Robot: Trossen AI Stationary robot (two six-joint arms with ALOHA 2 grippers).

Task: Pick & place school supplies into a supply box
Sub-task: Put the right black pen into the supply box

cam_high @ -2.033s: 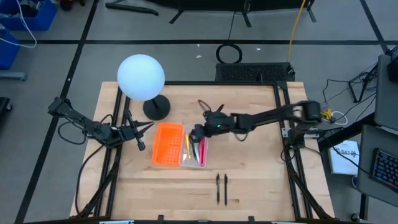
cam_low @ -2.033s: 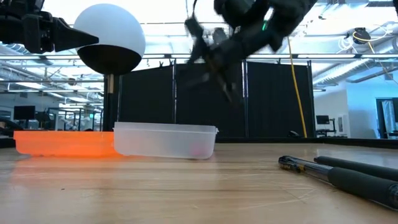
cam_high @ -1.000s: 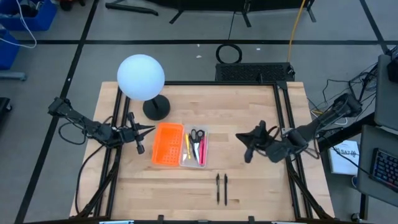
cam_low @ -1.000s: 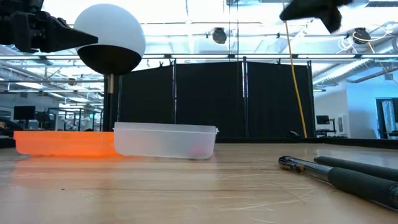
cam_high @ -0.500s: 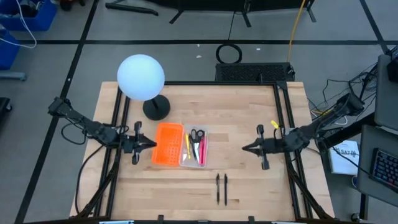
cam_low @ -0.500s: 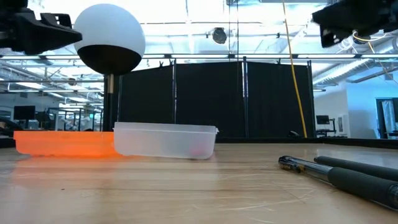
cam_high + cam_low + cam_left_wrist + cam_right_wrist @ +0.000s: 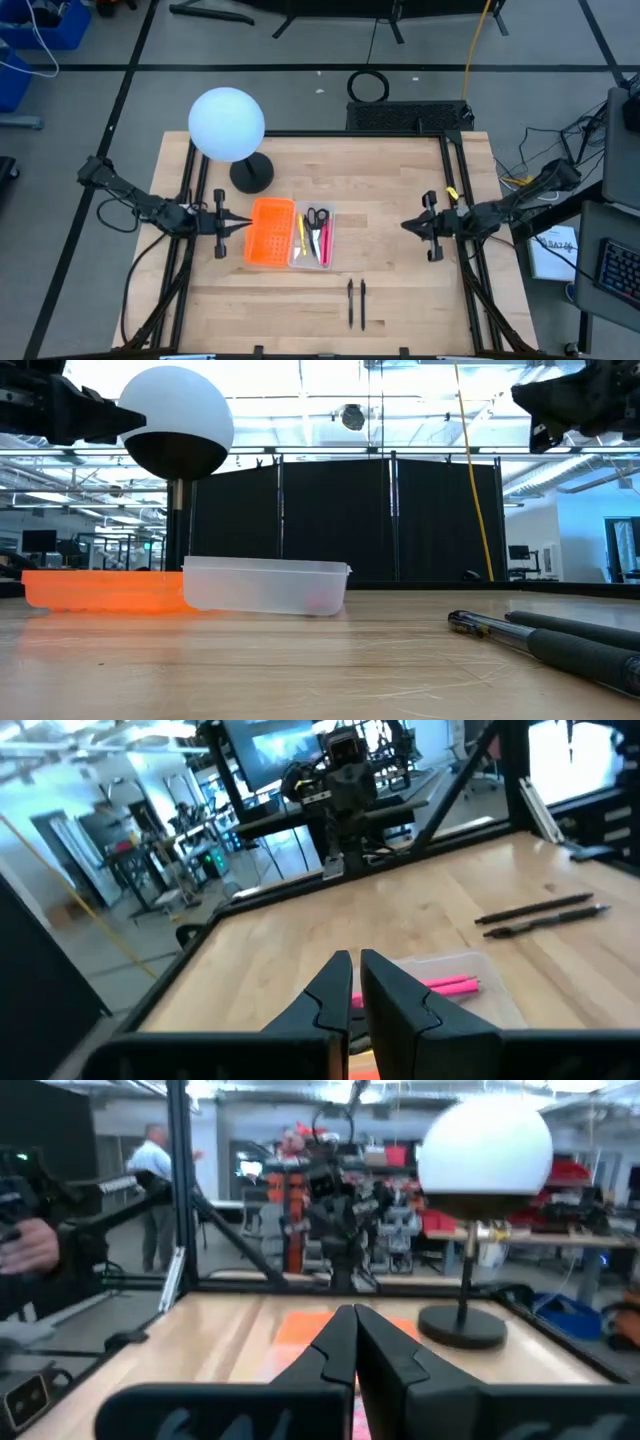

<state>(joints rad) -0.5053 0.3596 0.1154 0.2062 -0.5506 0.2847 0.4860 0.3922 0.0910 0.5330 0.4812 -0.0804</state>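
The clear supply box (image 7: 312, 238) lies at mid-table, its long side against an orange tray (image 7: 268, 231). In it lie black-handled scissors (image 7: 316, 215), a yellow pencil (image 7: 301, 234) and pink pens (image 7: 323, 243). Two dark pens (image 7: 356, 303) lie side by side on the wood near the front edge. My left gripper (image 7: 242, 222) hovers just left of the orange tray, pointing right; its fingers (image 7: 354, 960) stand almost together with nothing between them. My right gripper (image 7: 405, 225) hovers right of the box, pointing left, shut and holding nothing (image 7: 352, 1312).
A lamp with a white globe (image 7: 227, 123) and a black base (image 7: 251, 174) stands at the back left. Black frame rails (image 7: 459, 190) run along the table's sides. A person (image 7: 155, 1155) stands in the room beyond the table.
My right gripper has turned to point level toward the table's left and has drawn back a long way toward the right edge. My left gripper has swung slightly toward the near edge and now points straight at the orange tray. The supplies have stayed where they were.
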